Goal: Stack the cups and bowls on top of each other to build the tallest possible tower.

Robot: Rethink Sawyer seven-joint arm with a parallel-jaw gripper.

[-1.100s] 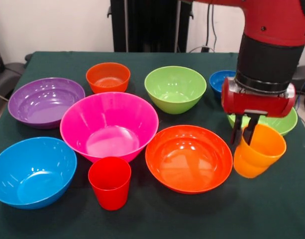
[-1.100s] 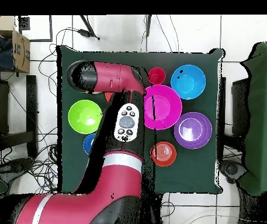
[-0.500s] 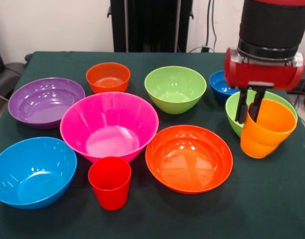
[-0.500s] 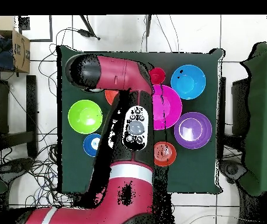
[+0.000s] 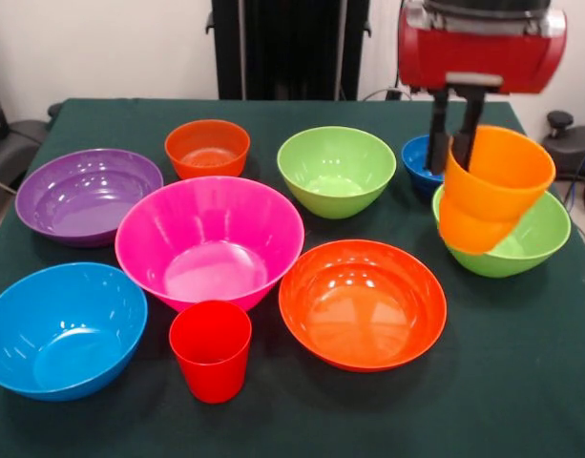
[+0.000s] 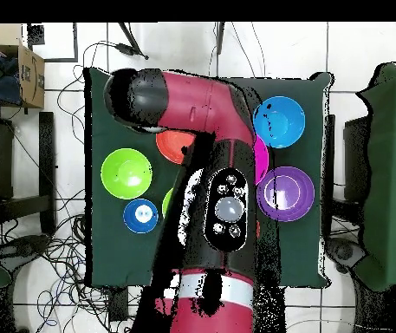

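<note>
The end effector (image 5: 454,153) clamps the orange cup's (image 5: 488,189) rim, carrying it tilted above the tabletop (image 5: 521,382); next comes moving it sideways to the left, still held high.

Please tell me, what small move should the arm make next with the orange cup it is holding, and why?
Probably carry it sideways toward the red plastic cup, staying high. The gripper holds the tilted orange plastic cup by its rim, lifted above the lime green bowl. The large orange-red bowl lies between, so height seems needed to clear its rim.
</note>
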